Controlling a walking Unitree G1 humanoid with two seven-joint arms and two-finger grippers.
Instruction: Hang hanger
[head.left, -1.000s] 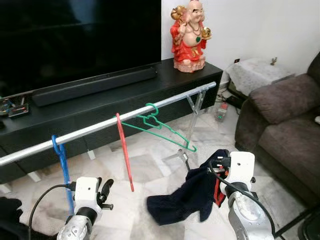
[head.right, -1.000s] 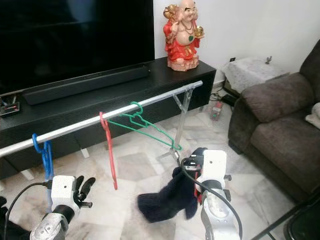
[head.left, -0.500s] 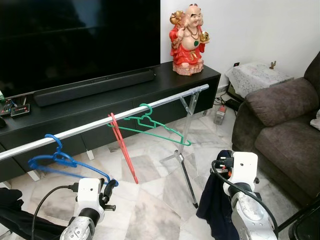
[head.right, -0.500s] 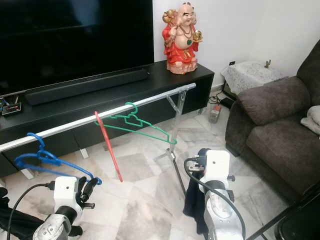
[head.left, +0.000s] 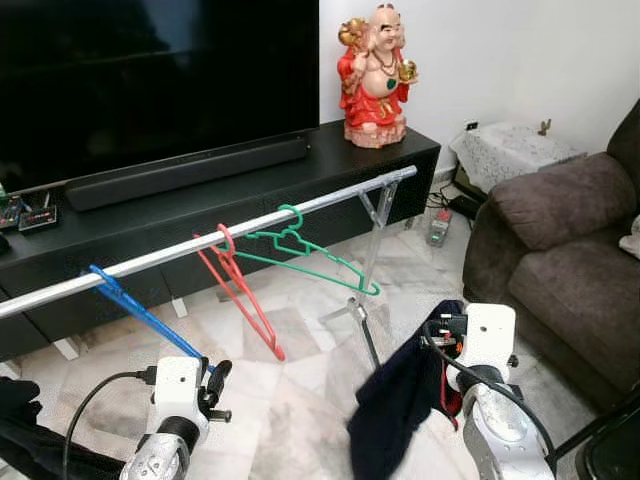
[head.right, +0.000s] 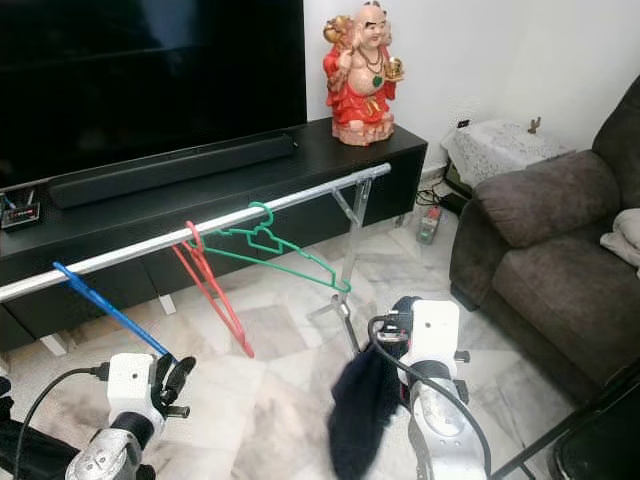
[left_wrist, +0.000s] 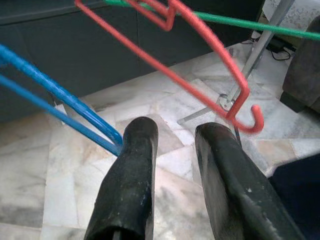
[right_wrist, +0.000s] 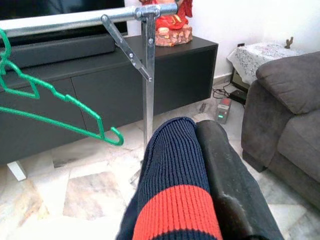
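Observation:
A silver rail (head.left: 250, 225) runs in front of the TV console and carries a blue hanger (head.left: 140, 312), a red hanger (head.left: 240, 295) and a green hanger (head.left: 310, 262). My left gripper (left_wrist: 177, 129) is open low on the left. The blue hanger's lower corner (left_wrist: 107, 137) touches the outside of one of its fingers (left_wrist: 137, 165), not the gap between them. My right gripper (head.left: 440, 335) is shut on a navy garment with a red stripe (right_wrist: 172, 185), which dangles toward the floor (head.left: 395, 405).
The black TV console (head.left: 330, 165) holds a soundbar (head.left: 190, 170) and a red statue (head.left: 376, 75). A brown sofa (head.left: 570, 250) stands to the right, with a cloth-covered side table (head.left: 510, 145) behind it. The rail's stand (head.left: 368, 270) is on the marble floor. Dark clothing (head.left: 20, 425) lies at bottom left.
The blue and red hangers have swung on the rail, and the blue one now slants down to my left gripper. The navy garment has swung left under my right gripper. The camera shifted.

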